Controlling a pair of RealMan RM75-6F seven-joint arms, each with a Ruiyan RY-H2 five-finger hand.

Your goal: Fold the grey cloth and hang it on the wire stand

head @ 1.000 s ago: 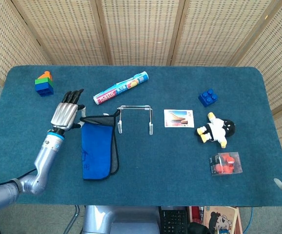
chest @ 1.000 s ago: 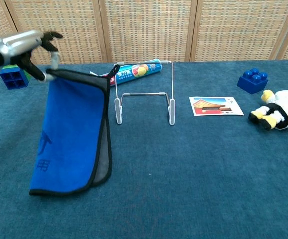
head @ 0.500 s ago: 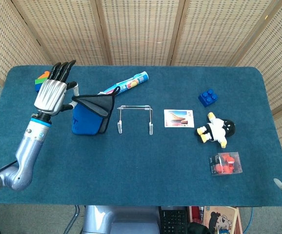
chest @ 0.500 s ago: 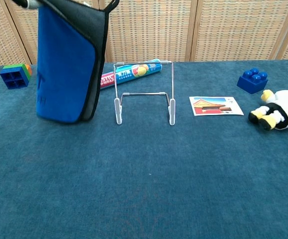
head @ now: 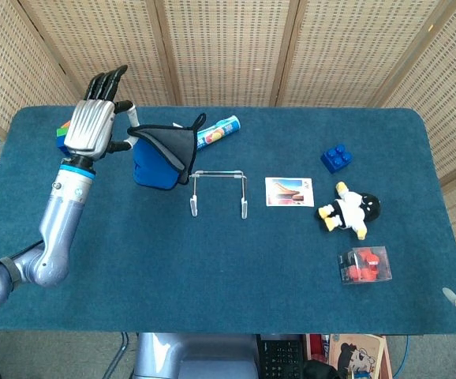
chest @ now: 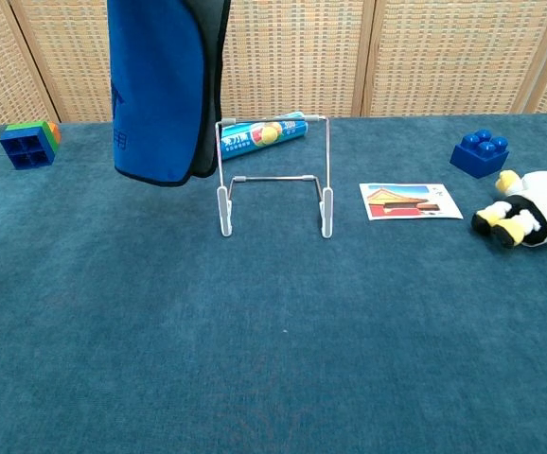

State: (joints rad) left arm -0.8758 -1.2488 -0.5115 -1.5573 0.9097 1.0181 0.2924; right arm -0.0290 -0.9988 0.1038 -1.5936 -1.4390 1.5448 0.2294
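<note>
The folded cloth (head: 161,154), blue outside and grey inside, hangs in the air from my left hand (head: 95,125), which pinches its top edge at the back left of the table. In the chest view the cloth (chest: 160,90) dangles clear of the table, its lower edge just left of the wire stand (chest: 273,175); the hand itself is above that view's top edge. The wire stand (head: 218,192) stands upright at the table's middle, right of the cloth and bare. My right hand just shows at the right edge of the head view.
A plastic-wrap roll (head: 216,131) lies behind the stand. Stacked coloured blocks (chest: 27,142) sit at the far left. To the right are a picture card (head: 289,191), a blue brick (head: 335,157), a plush toy (head: 350,209) and a clear box of red pieces (head: 364,265).
My left hand has lifted the cloth off the table and carried it up and toward the back right, nearer the stand. The cloth now hangs fully clear of the surface.
</note>
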